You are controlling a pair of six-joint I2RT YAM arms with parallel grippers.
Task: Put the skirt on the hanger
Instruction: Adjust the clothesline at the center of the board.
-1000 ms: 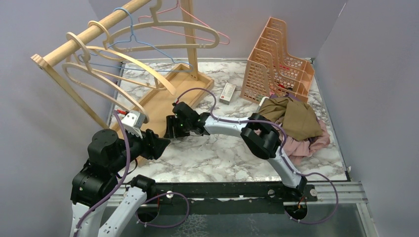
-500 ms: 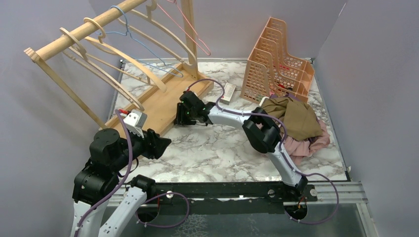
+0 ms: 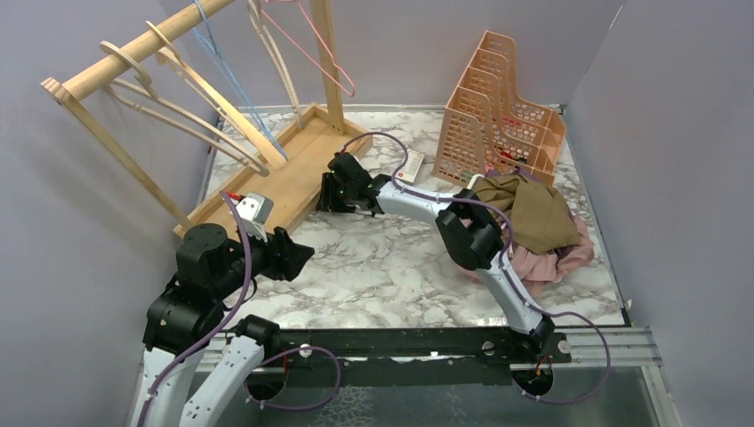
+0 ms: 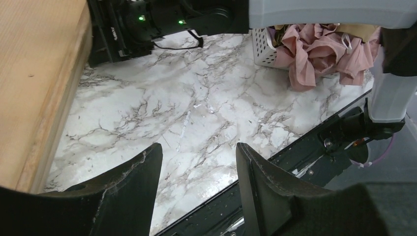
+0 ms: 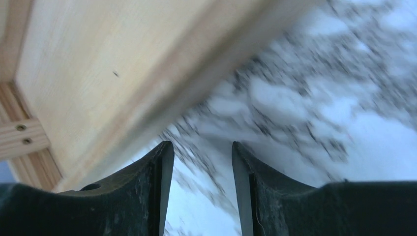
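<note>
At the upper left of the top view the rack carries several hangers on its rail, wooden ones and thin wire ones. None has cloth on it.

Your left gripper hovers at lower left, just off the near corner of the rack's base. Its fingers stand apart with only marble between them. Your right gripper is at centre, low over the table beside the base's edge. It is likewise spread and holding nothing, though its wrist view is blurred.

The clothing is well away from both, at the right of the frame. An olive garment lies on top of a pink one, both bunched in a white basket. You cannot tell from here which one is the skirt, so sort that out first.

Expect either to be light, limp and quick to slump. It won't keep a shape and will drag its neighbour along if the folds are tangled. Pinch at a hem or waistband edge, where the fabric is doubled, not at a loose middle fold that can slide out of the pads. One grip will leave it hanging in a rope, so plan on both arms spreading the waist before it meets a hanger. The wooden hangers look stiffer and likely easier to load than the wire ones, though they hang freely and may swing when touched.
</note>
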